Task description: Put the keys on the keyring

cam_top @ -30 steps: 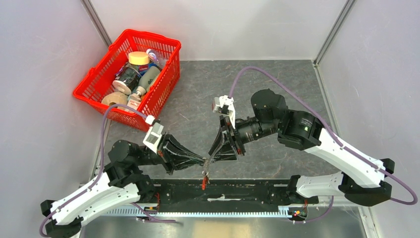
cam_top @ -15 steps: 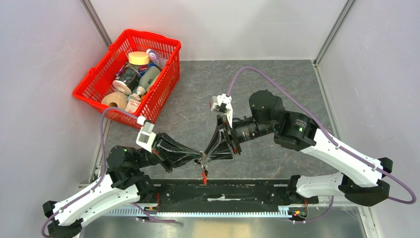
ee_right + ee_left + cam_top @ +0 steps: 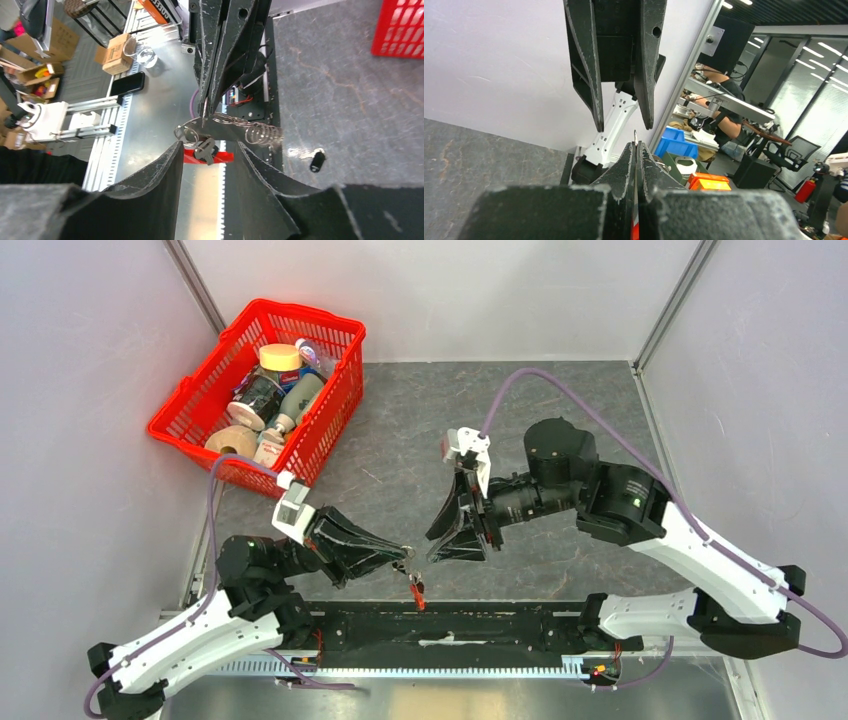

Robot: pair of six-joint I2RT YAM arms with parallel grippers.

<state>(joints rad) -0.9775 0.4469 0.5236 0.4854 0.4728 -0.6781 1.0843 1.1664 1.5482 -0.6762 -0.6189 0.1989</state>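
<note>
My left gripper (image 3: 404, 558) is shut on the keyring (image 3: 250, 133), a silvery coil with small rings and a red tag (image 3: 417, 591) hanging below. In the right wrist view a small key (image 3: 205, 150) dangles at the rings in front of the red tag (image 3: 222, 157). My right gripper (image 3: 433, 546) stands open a short way right of the left one's tips, holding nothing. In the left wrist view the left gripper (image 3: 636, 147) pinches a thin metal edge, and the right fingers (image 3: 646, 65) hang apart above it. A small dark fob hangs from the keyring.
A red basket (image 3: 190, 410) full of bottles and tape rolls sits at the far left. A black rail (image 3: 480, 625) runs along the near table edge between the arm bases. Grey walls close the sides and back.
The right gripper has widened and drawn back to the right, away from the left gripper's tips. The left gripper stays shut on the keyring, almost unmoved.
</note>
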